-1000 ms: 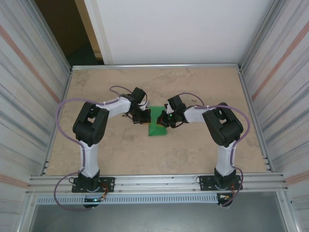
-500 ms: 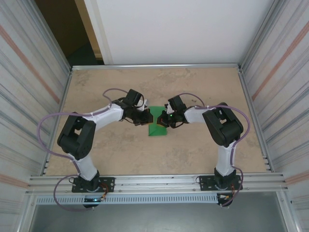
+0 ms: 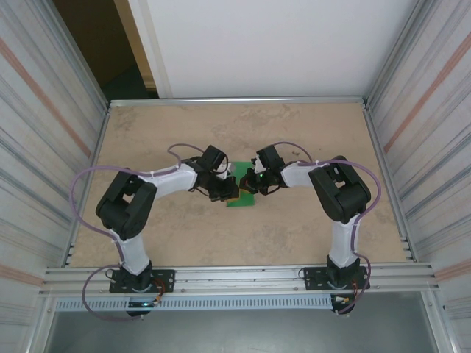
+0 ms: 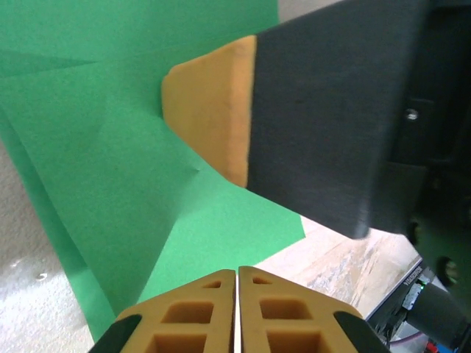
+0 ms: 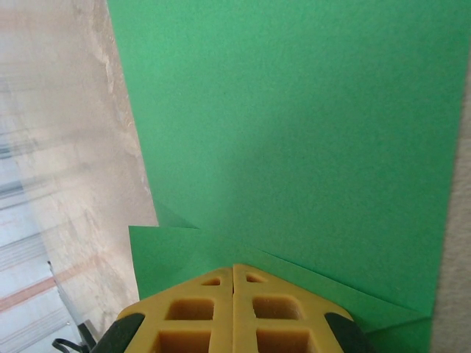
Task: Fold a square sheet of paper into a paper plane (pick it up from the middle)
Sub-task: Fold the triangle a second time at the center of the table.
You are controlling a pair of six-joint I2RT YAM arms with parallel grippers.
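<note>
1. The square sheet of paper (image 3: 245,198) lies on the bench (image 3: 309,228) at about the middle, between the two arms. It is partly folded, with creases and overlapping layers in both wrist views, and it is not yet a dart.
2. The right claw (image 3: 249,187) has its pads closed flat against each other. In the left wrist view one of its yellow pads (image 4: 210,110) rests its tip on the green surface, apparently pinning the sheet down.
3. The left claw (image 4: 237,294) sits at the sheet's left side with its pads together and only a thin seam between them. A raised fold of paper runs down toward its tips, but I cannot tell whether an edge is pinched there.
4. I judge this to be an early fold, with one claw holding the sheet while the other works a flap or crease. Most of the task is still to come.
5. The next move likely calls for the left claw to press or drag along the lifted crease to flatten it. The right claw would need to keep the sheet from sliding. Thin paper may buckle or skew if it is pushed off the crease line.
</note>
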